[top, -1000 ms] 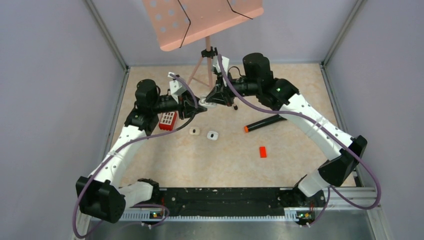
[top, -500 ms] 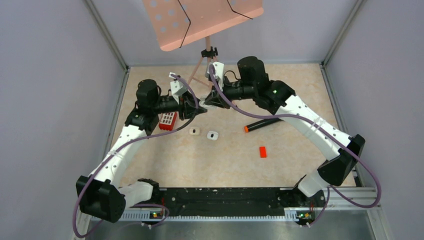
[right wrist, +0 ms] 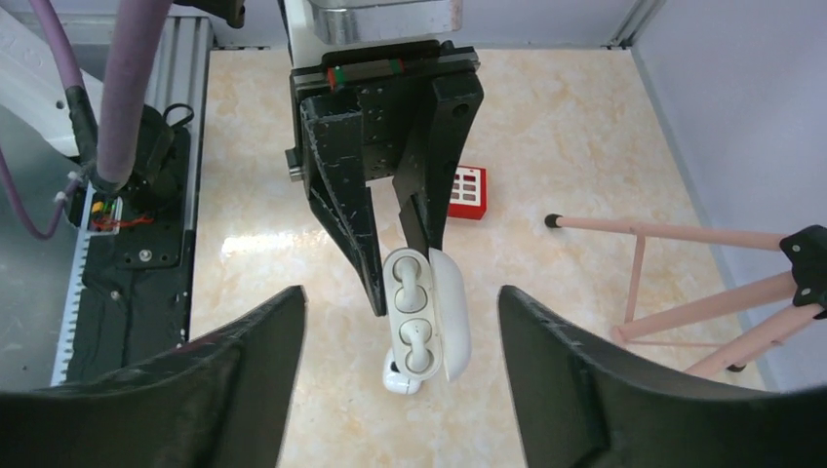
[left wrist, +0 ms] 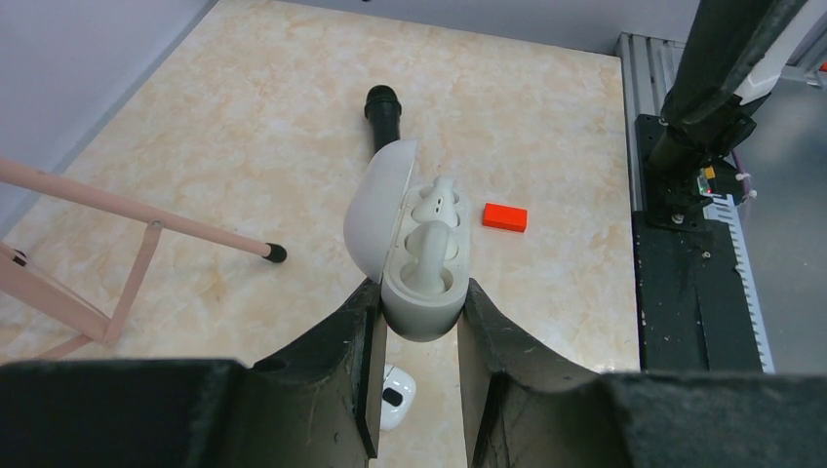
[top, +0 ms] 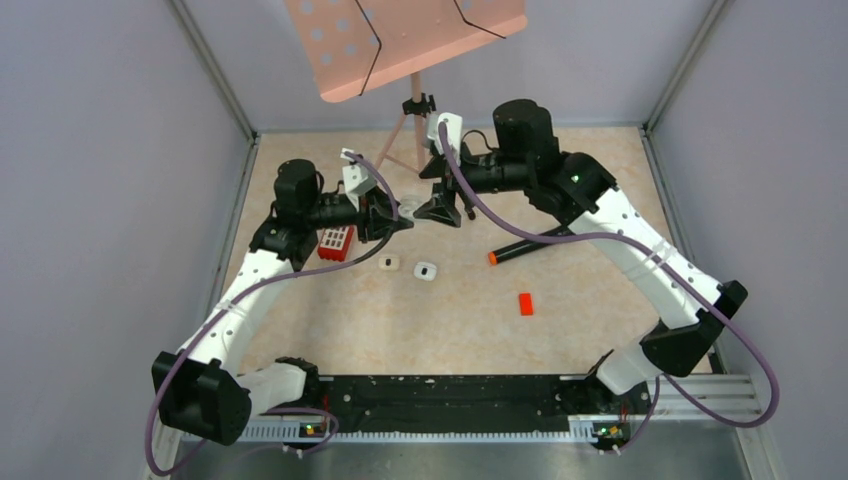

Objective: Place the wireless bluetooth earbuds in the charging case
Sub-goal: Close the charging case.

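The white charging case hangs above the table with its lid swung open, and my left gripper is shut on its base. Two white earbuds sit in its wells. In the right wrist view the same case shows both earbuds seated. My right gripper stands open a short way from the case, touching nothing. From above, the left gripper and the right gripper face each other near the case.
Two small white cases lie on the table below the grippers. A red grid box sits by the left arm. A black marker and a small red block lie to the right. A pink stand's tripod rises behind.
My right gripper was shut at the case; it has opened wide. The left gripper has kept hold of the case in place.
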Tool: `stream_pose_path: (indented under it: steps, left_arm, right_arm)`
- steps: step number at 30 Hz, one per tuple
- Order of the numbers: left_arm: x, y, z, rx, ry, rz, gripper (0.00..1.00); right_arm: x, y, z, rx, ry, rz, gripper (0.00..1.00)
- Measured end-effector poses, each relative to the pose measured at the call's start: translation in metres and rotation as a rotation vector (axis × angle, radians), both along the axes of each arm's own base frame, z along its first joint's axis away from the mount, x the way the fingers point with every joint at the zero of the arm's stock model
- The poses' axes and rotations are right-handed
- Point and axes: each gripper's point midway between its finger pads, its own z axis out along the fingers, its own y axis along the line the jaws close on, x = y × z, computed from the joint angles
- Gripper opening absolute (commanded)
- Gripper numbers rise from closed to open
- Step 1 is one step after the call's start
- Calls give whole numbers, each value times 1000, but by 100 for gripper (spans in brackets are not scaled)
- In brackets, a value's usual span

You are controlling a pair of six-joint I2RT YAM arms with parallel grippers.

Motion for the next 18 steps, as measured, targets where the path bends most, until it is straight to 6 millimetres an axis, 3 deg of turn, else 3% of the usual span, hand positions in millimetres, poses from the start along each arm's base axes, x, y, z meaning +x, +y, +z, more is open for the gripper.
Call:
stream_pose_path:
  steps: [3, 13, 15, 18]
  left_arm:
    - [-1, 0, 0, 4, 2, -4, 0]
    - [7, 0, 13, -3, -4, 29, 0]
    - [13, 1, 11, -7, 37, 66, 0]
    - [21, 1, 5, -9, 80, 105, 0]
  right_arm:
    - [3, -2, -4, -10, -4, -4, 87]
    - [10, 11, -59, -108, 117, 14, 82]
    - [11, 9, -59, -112, 110, 7, 83]
    - [15, -5, -58, -126, 69, -56, 91]
